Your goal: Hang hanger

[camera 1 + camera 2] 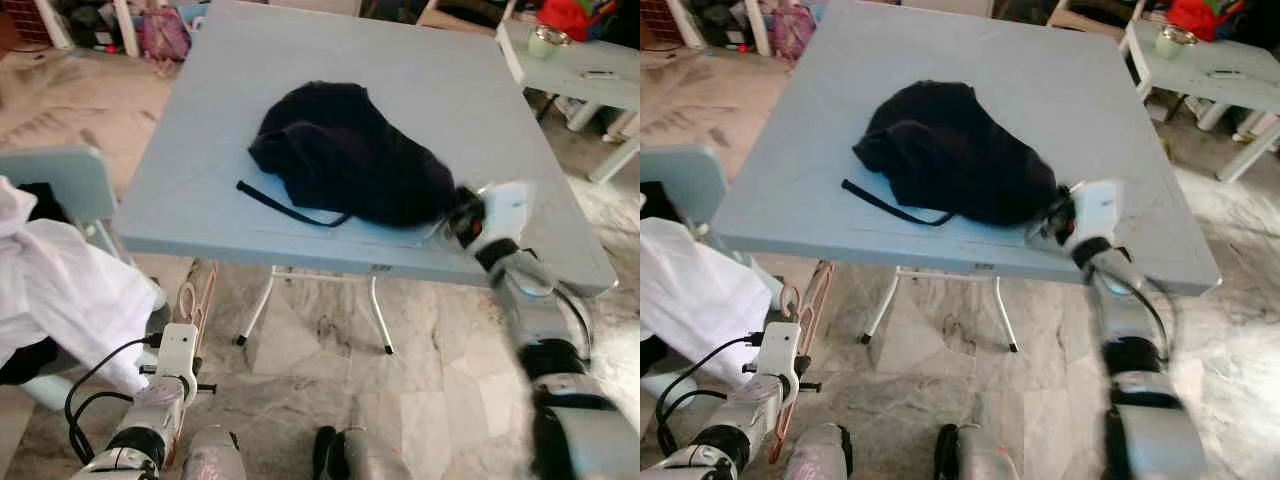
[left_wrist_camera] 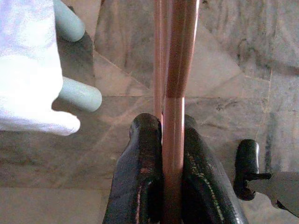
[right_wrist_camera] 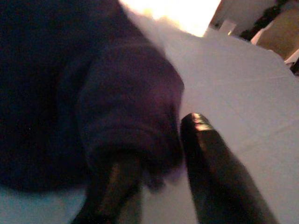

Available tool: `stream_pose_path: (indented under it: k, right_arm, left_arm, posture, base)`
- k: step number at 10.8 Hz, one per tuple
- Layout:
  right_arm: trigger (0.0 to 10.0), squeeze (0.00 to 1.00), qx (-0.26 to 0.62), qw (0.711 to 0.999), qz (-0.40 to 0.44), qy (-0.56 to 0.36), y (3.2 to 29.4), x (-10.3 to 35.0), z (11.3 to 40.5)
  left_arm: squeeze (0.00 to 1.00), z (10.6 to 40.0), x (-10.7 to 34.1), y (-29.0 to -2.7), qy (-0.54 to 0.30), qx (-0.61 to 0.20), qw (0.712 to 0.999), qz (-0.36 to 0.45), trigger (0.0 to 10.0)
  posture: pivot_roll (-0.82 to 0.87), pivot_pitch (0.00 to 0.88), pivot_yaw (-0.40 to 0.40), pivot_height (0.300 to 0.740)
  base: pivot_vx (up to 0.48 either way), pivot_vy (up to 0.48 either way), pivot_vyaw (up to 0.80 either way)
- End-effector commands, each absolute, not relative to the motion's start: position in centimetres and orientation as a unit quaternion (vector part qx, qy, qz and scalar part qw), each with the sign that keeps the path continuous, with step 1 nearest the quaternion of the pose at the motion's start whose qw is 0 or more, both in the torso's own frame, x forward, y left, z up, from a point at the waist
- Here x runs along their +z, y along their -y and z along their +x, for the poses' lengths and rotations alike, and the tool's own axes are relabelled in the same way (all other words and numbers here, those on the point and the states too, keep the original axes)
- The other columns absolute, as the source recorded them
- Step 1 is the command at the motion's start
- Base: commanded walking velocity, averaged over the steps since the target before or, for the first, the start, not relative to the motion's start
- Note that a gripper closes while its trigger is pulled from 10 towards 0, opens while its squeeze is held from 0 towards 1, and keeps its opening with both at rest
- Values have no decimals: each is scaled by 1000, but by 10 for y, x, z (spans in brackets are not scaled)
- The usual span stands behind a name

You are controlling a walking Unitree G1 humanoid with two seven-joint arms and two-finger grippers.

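My left gripper (image 2: 163, 154) is clamped on the hanger (image 2: 175, 70), low beside the table (image 1: 420, 80). My right gripper (image 3: 159, 154), fingers apart, straddles the garment's (image 1: 350, 150) edge. Nothing hung yet.

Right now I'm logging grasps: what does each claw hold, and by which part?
The left claw is shut on the pink plastic hanger, gripping one straight bar. The right claw is open at the edge of the black garment, holding nothing yet.

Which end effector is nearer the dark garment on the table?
Right. The right end effector is at the dark garment's edge; the left end effector hangs below the table, clamping the hanger.
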State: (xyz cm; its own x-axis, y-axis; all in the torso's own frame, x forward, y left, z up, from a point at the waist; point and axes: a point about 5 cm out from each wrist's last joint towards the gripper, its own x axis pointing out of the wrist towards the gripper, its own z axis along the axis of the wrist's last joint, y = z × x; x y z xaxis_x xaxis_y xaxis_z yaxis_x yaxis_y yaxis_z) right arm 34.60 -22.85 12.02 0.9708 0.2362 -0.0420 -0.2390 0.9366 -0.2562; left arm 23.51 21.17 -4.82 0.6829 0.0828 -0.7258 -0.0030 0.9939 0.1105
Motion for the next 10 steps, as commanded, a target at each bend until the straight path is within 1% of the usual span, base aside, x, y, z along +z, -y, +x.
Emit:
stream_pose_path:
  k: [1,2,3,4,5,6,7,8,9,10]
  right_arm:
    - [10000,1000,146,977,-140,-73,235,103,340]
    - [10000,1000,214,960,-143,-111,234,93,329]
    - [10000,1000,274,950,-114,-97,228,101,322]
    - [10000,1000,288,947,-120,-81,227,107,323]
    - [10000,1000,311,944,-96,-59,221,115,324]
    - [10000,1000,319,939,-117,-57,220,116,325]
    - [10000,1000,311,943,-103,-61,221,118,324]
    - [10000,1000,326,936,-117,-62,225,122,323]
    - [10000,1000,357,925,-104,-72,230,126,316]
    - [10000,1000,353,923,-127,-89,240,121,310]
  left_arm:
    - [0,233,-50,-211,-397,19,916,50,10000]
    - [0,233,-49,-211,-396,17,917,50,10000]
    - [0,233,-49,-212,-395,17,917,49,10000]
    - [0,233,-49,-212,-395,17,917,48,10000]
    - [0,234,-49,-211,-395,15,917,50,10000]
    - [0,233,-49,-211,-395,16,917,50,10000]
    - [0,233,-49,-211,-394,17,917,50,10000]
    - [0,233,-49,-212,-394,19,918,51,10000]
    - [0,233,-48,-214,-389,23,920,52,10000]
    - [0,235,-46,-216,-376,29,925,50,10000]
  posture:
    - [28,135,-92,740]
    - [28,137,-91,740]
    - [24,138,-90,740]
    - [22,138,-89,740]
    - [24,137,-89,740]
    - [29,137,-89,740]
    - [31,137,-89,740]
    - [32,137,-88,740]
    - [28,136,-86,740]
    - [22,138,-89,740]
  base:
    - [0,0,0]
    - [0,0,0]
    - [0,0,0]
    - [0,0,0]
    - [0,0,0]
    - [0,0,0]
    - [0,0,0]
    - [0,0,0]
    - [0,0,0]
    - [0,0,0]
